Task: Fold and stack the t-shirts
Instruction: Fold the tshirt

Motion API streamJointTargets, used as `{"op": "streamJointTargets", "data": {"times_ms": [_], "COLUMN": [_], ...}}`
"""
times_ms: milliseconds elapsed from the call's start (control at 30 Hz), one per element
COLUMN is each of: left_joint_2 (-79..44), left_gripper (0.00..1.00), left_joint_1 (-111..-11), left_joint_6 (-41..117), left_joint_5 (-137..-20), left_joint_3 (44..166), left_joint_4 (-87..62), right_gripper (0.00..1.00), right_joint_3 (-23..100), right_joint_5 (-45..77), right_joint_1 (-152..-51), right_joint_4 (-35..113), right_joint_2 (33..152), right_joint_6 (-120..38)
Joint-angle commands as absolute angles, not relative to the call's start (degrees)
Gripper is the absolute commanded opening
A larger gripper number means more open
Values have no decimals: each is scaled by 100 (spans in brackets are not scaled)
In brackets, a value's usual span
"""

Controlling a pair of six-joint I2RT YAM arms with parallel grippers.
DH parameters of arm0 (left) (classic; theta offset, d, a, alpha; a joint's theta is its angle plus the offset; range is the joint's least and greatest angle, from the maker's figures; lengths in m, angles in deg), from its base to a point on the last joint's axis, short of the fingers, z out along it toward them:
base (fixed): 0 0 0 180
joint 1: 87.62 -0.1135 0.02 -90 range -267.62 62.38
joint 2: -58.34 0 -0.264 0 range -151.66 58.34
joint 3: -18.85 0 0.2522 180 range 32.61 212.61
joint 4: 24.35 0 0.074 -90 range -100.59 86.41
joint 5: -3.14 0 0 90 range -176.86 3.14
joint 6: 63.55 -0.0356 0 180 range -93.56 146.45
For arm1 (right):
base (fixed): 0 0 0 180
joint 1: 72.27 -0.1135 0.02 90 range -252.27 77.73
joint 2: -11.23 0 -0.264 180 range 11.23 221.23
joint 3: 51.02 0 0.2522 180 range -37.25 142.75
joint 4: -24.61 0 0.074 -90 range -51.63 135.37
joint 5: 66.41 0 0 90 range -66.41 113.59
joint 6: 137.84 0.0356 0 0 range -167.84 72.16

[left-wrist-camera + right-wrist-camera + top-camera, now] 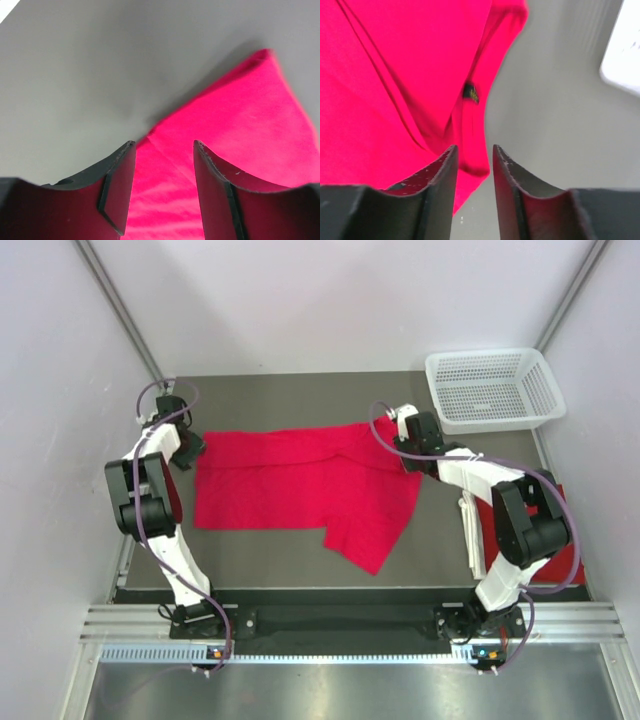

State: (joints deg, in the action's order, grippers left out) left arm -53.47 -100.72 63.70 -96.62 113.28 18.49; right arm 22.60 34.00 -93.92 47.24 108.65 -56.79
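T-shirt, bright red, lies flat across the middle of the table, reaching from near the left edge toward the right edge. It appears partly folded: the body forms a long band, while one flap juts toward the near edge, so the fold is judged unfinished. No finished stack is visible on the open surface. A second red cloth shows at the near right corner, mostly hidden behind the right arm (probably another shirt, though how it is folded cannot be told). The white basket stands at the far right corner, apart from the shirt.

The left gripper sits at the shirt's left end, and the right gripper at its far right corner.

View differences:
- Top view: gives the full layout, but not the jaw gaps
- Left wrist view: jaws stand apart over the cloth's edge, with nothing pinched
- Right wrist view: jaws stand narrowly apart at a hem, holding nothing; a small dark label shows on the cloth, unseen from above
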Motion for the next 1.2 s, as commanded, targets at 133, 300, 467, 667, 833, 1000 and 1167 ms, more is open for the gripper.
{"op": "streamJointTargets", "data": {"times_ms": [133,300,467,667,833,1000,1167], "left_joint_2": [-5125,-5608,-5803,-6005,-5935,-5707,-5443], "left_gripper": [54,52,52,52,52,52,53], "left_joint_1": [-10080,-10054,-10054,-10063,-10010,-9949,-9747], "left_joint_6": [6222,6196,6072,6028,6020,5976,5897], "left_joint_5": [-8108,-7632,-7859,-8431,-8422,-8484,-8519], "left_joint_3": [11461,11488,11523,11795,11831,11883,11839], "left_joint_4": [1192,937,910,1348,1349,1481,1674], "right_gripper": [38,39,29,38,39,39,39], "right_joint_3": [3568,4455,4827,4159,4071,4027,3904], "right_joint_5": [3194,2799,2474,1314,1120,1199,1208], "right_joint_1": [-9381,-9196,-9178,-9257,-9336,-9530,-9766], "right_joint_4": [5006,5208,5647,5498,5612,5648,5692], "right_joint_2": [11571,12134,12487,12223,12285,12232,12057], "right_joint_6": [-5548,-5601,-5707,-5970,-6102,-6208,-6234]}}
